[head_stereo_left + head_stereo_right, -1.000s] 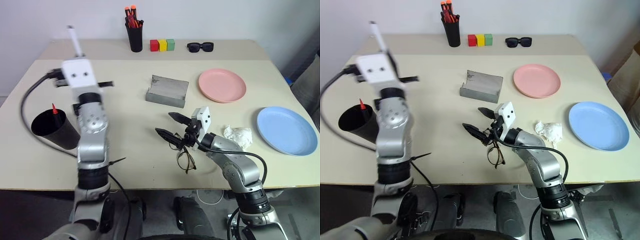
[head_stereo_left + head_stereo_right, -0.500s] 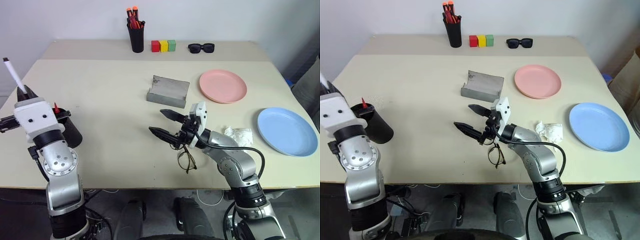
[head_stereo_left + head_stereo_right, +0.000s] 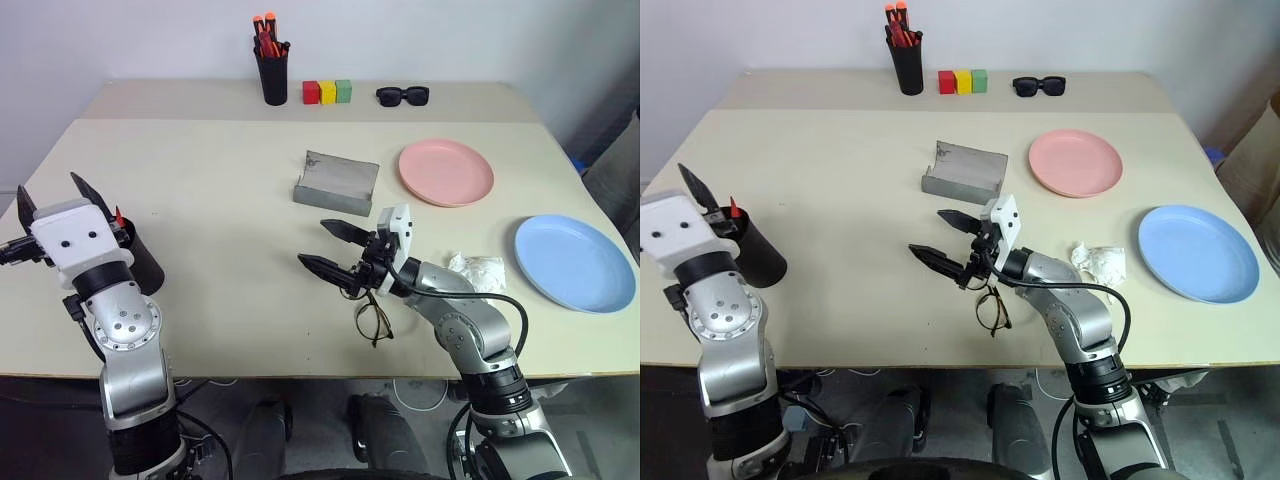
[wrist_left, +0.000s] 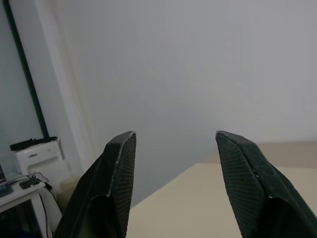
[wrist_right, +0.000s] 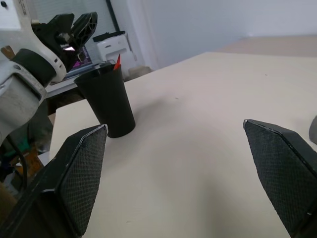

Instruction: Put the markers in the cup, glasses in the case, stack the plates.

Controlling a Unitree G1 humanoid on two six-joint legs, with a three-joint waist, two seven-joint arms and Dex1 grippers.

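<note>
Beige table (image 3: 220, 200) against a pale wall. One black cup (image 3: 138, 262) stands at its left edge, a red marker (image 3: 118, 215) tip poking out. The left gripper (image 3: 52, 195) hangs over it, fingers apart, empty. One pair of wire glasses (image 3: 372, 318) lies mid-table, just under the right gripper (image 3: 335, 250), fingers spread wide. One grey case (image 3: 336, 183) lies beyond. Two plates apart: pink plate (image 3: 445, 171), blue plate (image 3: 574, 261).

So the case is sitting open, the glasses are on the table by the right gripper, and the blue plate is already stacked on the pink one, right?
Not the plates. In the left eye view the blue plate lies apart from the pink plate, both flat on the table. The case is open, and the glasses lie by the right gripper.
</note>
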